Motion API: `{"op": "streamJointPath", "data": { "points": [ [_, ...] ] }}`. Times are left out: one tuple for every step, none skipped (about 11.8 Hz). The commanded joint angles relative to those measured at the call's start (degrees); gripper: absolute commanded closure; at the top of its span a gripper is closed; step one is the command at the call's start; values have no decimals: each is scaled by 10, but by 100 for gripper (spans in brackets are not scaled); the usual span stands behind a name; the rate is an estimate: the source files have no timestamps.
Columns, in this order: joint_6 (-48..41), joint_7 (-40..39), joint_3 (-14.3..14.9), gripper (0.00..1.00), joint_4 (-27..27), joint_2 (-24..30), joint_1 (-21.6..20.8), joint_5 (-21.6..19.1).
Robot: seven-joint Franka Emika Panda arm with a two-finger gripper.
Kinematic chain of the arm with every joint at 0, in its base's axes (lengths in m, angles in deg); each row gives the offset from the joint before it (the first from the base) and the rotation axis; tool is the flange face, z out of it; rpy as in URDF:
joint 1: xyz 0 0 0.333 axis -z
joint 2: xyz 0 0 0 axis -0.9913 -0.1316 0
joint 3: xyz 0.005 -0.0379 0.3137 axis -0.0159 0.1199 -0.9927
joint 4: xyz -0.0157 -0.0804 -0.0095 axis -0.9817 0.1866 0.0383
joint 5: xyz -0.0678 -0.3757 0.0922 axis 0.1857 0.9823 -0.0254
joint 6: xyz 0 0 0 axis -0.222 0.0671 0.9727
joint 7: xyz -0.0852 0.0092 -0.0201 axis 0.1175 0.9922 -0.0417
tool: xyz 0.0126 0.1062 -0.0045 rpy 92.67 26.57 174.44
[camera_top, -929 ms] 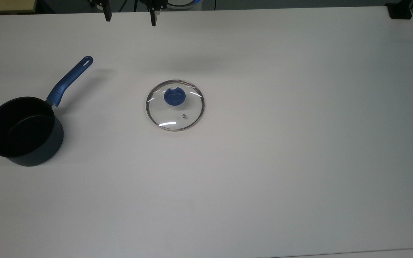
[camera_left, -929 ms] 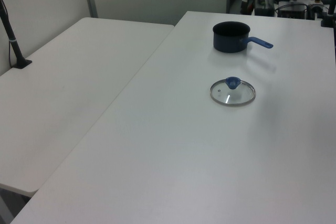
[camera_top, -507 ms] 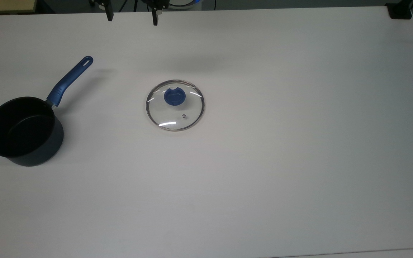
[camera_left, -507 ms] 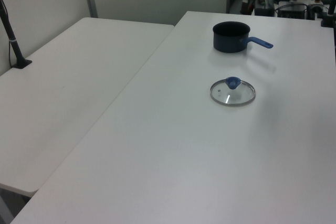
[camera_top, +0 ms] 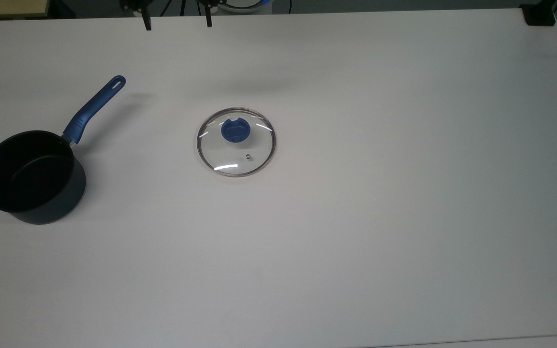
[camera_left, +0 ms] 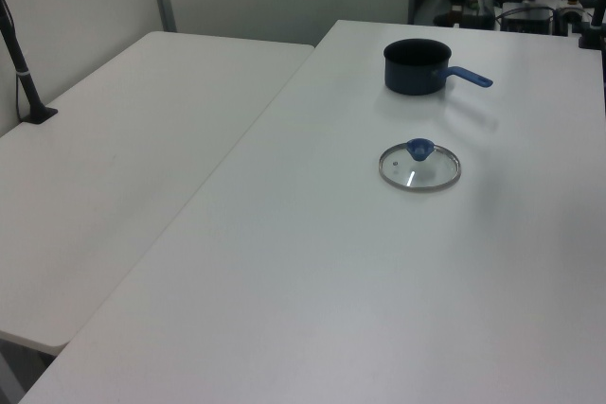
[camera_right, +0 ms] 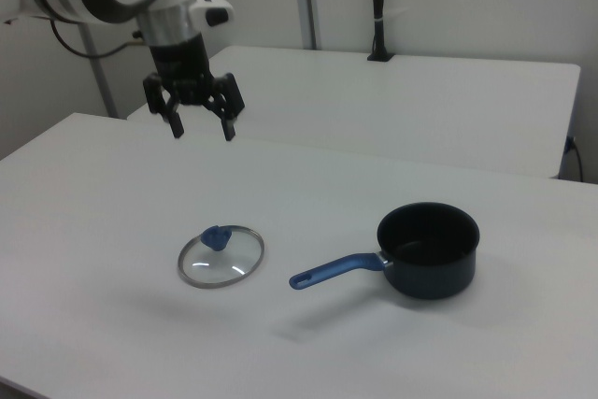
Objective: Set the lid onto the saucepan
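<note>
**Lid flat on the table, spread gripper held high above and apart from it**

The lid (camera_top: pixel 236 141) is seen lying flat on the white table (camera_top: pixel 356 217), knob side up, with its blue knob (camera_top: pixel 235 130) and a small steam hole (camera_top: pixel 248 156) visible through the clear glass. In the right view the lid (camera_right: pixel 221 255) is found well below the gripper (camera_right: pixel 200 126) and slightly toward the right view's right of it; nothing is touched by the gripper. The two dark fingers (camera_right: pixel 174 122) are held wide apart, pointing downward, with nothing between them. In the top view the fingertips (camera_top: pixel 147 23) are glimpsed at the upper edge, again well spread, and the gripper (camera_top: pixel 177 23) is placed beyond the lid toward the top view's top, a little to the top view's left of it.

The saucepan (camera_top: pixel 29 176) is stood upright on the table at the top view's far left, well apart from the lid, its black inside open and uncovered. Its long blue handle (camera_top: pixel 94 110) is pointed up and to the top view's right, ending in a slot. In the left view the saucepan (camera_left: pixel 418 65) is seen farther back than the lid (camera_left: pixel 419 166), with bare tabletop between them. In the right view the saucepan (camera_right: pixel 429 249) is set at the right view's right of the lid, its handle (camera_right: pixel 335 271) reaching toward the lid but stopping short of its rim.

A second white table (camera_left: pixel 123 167) is placed alongside, at the left view's left.
</note>
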Motion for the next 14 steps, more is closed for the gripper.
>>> {"op": "streamJointPath", "data": {
  "points": [
    [-4, -36, -4, 4, -37, -26, 0, 22],
    [7, 26, -6, 7, -52, -48, -5, 21],
    [37, 121, -19, 0, -71, -67, -15, 21],
    [93, 204, -40, 0, -99, -78, -15, 21],
    [148, 256, -44, 0, -122, -95, -19, 21],
    [179, 284, -47, 0, -125, -124, -30, 24],
    [197, 290, -48, 0, -123, -150, -38, 26],
    [222, 291, -48, 0, -122, -176, -43, 26],
    [246, 292, -48, 0, -123, -193, -49, 27],
    [260, 292, -48, 0, -122, -200, -48, 34],
    [265, 292, -48, 0, -121, -199, -44, 47],
    [266, 292, -48, 0, -121, -199, -43, 49],
    [265, 292, -48, 0, -121, -198, -43, 49],
    [262, 292, -48, 0, -120, -193, -41, 49]
  ]
}}
